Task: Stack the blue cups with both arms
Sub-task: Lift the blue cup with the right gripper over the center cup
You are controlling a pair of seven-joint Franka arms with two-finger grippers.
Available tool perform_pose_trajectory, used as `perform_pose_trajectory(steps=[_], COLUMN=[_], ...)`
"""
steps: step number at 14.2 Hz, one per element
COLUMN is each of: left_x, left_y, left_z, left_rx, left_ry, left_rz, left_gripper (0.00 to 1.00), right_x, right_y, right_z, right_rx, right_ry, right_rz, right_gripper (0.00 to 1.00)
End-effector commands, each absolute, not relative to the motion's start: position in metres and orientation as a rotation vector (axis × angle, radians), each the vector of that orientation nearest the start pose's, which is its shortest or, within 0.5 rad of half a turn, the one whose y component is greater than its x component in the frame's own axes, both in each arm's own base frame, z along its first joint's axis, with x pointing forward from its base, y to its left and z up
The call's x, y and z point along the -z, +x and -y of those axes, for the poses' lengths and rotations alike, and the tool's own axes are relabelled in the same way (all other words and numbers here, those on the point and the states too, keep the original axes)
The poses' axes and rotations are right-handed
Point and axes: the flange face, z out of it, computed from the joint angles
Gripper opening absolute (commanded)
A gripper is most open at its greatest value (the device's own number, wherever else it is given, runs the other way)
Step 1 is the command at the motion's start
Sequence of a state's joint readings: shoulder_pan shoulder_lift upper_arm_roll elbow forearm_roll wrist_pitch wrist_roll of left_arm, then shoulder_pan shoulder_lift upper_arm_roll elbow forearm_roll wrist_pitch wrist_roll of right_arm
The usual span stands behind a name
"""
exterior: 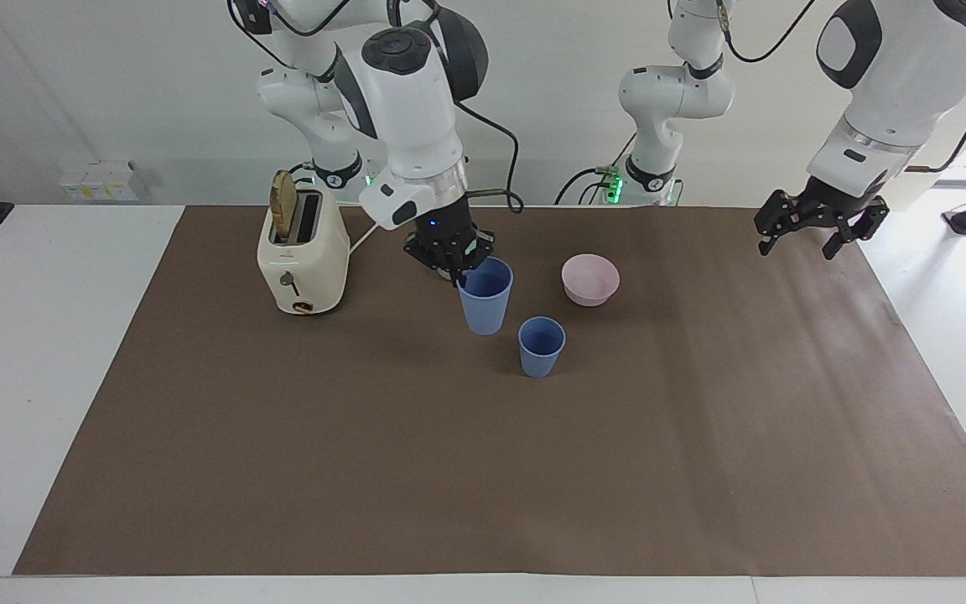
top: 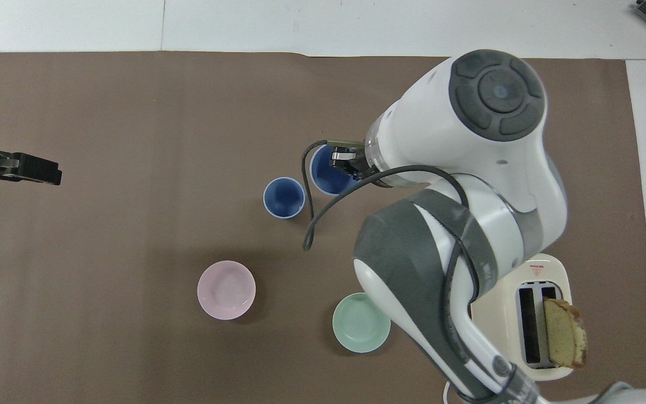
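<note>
Blue cups: one blue cup (exterior: pixel 485 295) is hanging upright in the air, pinched at its rim by the right gripper (exterior: pixel 453 252), whose jaws are closed on the cup wall, one finger inside and one outside; the held cup is hovering over the brown mat (exterior: pixel 483 470), just beside the second blue cup (exterior: pixel 541 346), which is standing upright on the mat near the table's middle. Nearer to the robots, a cream toaster (exterior: pixel 302 255) holding a slice of bread (exterior: pixel 284 205) is sitting toward the right arm's end, a mint-green bowl (top: pixel 361 322) beside it, and a pale pink bowl (exterior: pixel 589 279) toward the left arm's end. The left gripper (exterior: pixel 818 225) is waiting in the air over the mat's edge at the left arm's end, jaws spread and holding nothing.
</note>
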State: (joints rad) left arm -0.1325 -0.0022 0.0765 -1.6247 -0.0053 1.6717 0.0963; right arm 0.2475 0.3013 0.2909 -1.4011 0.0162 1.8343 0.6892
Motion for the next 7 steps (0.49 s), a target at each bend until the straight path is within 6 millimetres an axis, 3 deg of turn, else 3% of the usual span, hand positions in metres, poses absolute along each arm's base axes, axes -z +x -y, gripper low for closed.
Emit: perform_pose_trajectory(steps=[1, 2, 4, 7], left_x=[-0.614, -0.614, -0.614, -0.615], left_y=[0.561, 0.561, 0.561, 0.562], left_z=[0.028, 0.028, 0.028, 0.028], left_rx=[0.069, 0.067, 0.072, 0.079], left_ry=[-3.118, -3.118, -3.12, -3.12], left_rz=[-0.255, -0.255, -0.253, -0.248], left_gripper=[1.0, 1.0, 1.0, 1.0], right_x=[-0.554, -0.55, -0.533, -0.519], right_y=[0.59, 0.59, 0.573, 0.57], right_z=[-0.338, -0.345, -0.39, -0.401], right_rx=[0.114, 0.105, 0.081, 0.076], right_ry=[-2.924, -2.915, -2.935, -2.959], right_rz=[-0.31, -0.339, -0.347, -0.367], right_gripper=[0.0, 0.0, 0.0, 0.0])
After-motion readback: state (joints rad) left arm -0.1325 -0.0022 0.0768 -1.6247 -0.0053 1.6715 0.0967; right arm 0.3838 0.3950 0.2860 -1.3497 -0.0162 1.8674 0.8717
